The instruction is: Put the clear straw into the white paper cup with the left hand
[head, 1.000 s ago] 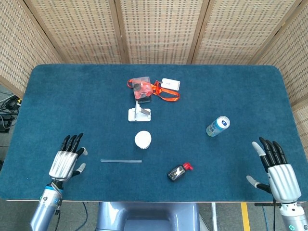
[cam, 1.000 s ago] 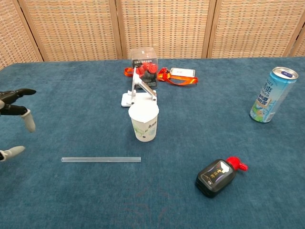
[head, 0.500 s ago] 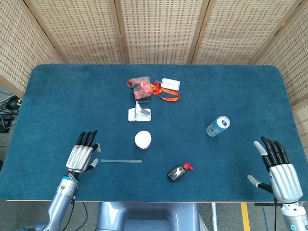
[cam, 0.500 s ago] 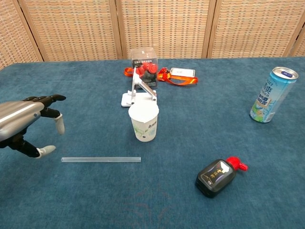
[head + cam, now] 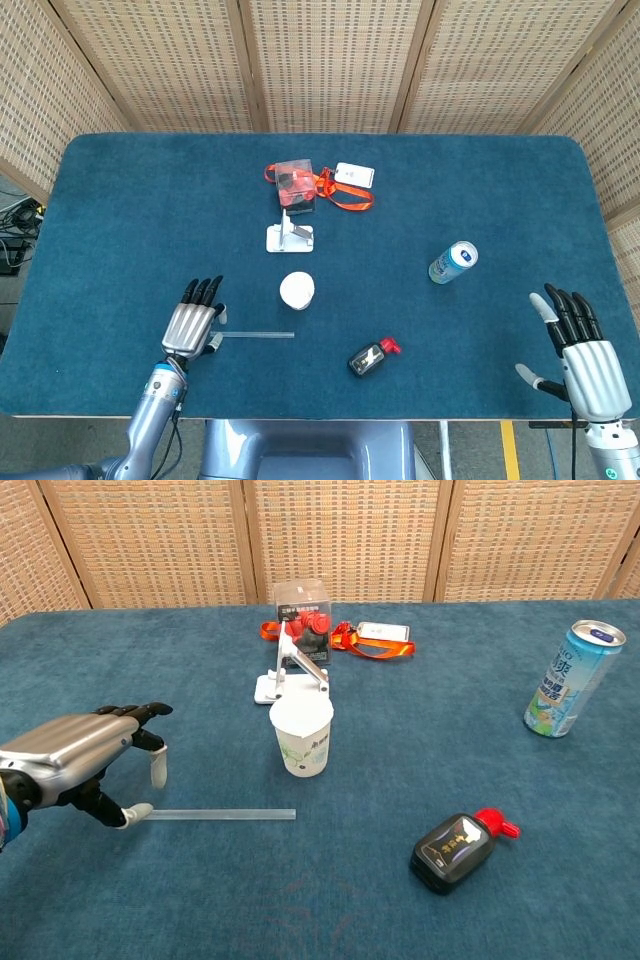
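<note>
The left hand (image 5: 193,325) hovers low over the near left part of the blue table (image 5: 140,200), palm down, fingers spread and holding nothing. In the chest view its thumb tip sits right at the left end of the clear straw (image 5: 215,814); whether they touch cannot be told. The straw lies flat on the table, running left to right, its right end stopping short of the white paper cup (image 5: 301,736). The cup stands upright and lidded just beyond the straw, printed with a small green design and lettering too small to read.

Behind the cup stands a white phone stand (image 5: 287,676). Further back is a clear plastic box (image 5: 303,606) with red parts inside and a dark label with unreadable white writing, resting on an orange lanyard (image 5: 370,645) with a white card (image 5: 383,631) attached.

Near the front edge, right of the straw, a black ink bottle with a red cap (image 5: 459,852) lies on its side; its label carries script that cannot be made out. Toward the right stands an upright blue and white drink can (image 5: 571,679) with Chinese characters down its side.

The right hand (image 5: 582,353) shows only in the head view, at the near right corner, fingers spread, empty, well apart from everything.
</note>
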`<state>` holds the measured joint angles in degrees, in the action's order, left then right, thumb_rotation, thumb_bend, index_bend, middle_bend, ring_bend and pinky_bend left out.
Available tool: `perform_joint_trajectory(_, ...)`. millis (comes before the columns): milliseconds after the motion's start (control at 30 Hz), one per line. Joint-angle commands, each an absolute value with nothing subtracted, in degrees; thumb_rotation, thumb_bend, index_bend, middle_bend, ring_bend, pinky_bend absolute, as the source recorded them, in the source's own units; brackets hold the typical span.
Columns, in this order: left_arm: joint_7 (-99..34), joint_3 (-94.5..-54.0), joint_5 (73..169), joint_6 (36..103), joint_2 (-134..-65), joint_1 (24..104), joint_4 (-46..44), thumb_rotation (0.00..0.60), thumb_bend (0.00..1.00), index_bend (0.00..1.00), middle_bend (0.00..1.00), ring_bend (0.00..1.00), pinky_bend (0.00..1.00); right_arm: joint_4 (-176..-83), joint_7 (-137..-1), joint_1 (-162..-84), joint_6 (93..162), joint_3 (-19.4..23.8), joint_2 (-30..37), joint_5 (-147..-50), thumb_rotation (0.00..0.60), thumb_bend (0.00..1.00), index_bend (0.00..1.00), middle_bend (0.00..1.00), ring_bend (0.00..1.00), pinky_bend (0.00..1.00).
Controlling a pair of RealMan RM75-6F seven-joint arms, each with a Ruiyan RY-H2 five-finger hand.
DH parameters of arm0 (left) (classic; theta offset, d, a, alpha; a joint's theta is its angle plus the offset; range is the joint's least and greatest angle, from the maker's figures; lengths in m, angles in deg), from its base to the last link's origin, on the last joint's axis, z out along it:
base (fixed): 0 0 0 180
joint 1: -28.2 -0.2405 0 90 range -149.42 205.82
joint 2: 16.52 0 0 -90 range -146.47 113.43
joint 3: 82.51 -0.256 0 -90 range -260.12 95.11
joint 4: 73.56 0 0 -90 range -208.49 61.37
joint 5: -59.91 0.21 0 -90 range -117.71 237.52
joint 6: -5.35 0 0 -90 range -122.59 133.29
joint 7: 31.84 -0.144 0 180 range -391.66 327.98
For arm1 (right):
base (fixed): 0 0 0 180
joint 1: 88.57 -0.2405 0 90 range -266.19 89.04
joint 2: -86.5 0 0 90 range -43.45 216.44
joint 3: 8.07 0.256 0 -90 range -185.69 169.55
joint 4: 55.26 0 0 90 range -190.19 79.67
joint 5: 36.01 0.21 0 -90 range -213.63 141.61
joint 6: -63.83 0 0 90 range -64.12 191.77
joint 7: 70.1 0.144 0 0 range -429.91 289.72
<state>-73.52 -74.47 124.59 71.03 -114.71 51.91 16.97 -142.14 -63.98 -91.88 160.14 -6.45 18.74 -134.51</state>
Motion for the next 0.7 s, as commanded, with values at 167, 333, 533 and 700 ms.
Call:
perform_joint_trajectory(167,-75.21,-74.65,121.88,71.01,-115.83,53.23,16.46,0.600,0.34,0.49,0.00,0.00,0.00,-142.12,-63.80,-91.91,160.08,-6.50,18.78,-134.61,0.600,0.09,0.05,0.00,0.00,0.00)
perform_joint_trajectory(333,-75.74,-75.08,120.74,71.28,-116.39,53.87,16.36,0.600,0.34,0.48,0.00,0.00,0.00,-142.18,-63.56,-91.91,160.05,-6.53,18.83,-134.62,0.600,0.09,0.05,0.00,0.00,0.00)
perform_joint_trajectory(533,-75.72,-75.75,120.03,71.59,-116.76,54.46,16.30,0.600,0.41,0.47,0.00,0.00,0.00,-142.21,-63.51,-91.93,160.01,-6.60,18.83,-134.74,0.600,0.09,0.05,0.00,0.00,0.00)
perform_joint_trajectory(700,-76.06,-76.13,119.17,71.73,-117.14,54.96,16.02,0.600,0.41,0.46,0.00,0.00,0.00,-142.23,-63.39,-91.90,160.05,-6.60,18.86,-134.73,0.600,0.09,0.05,0.00,0.00,0.00)
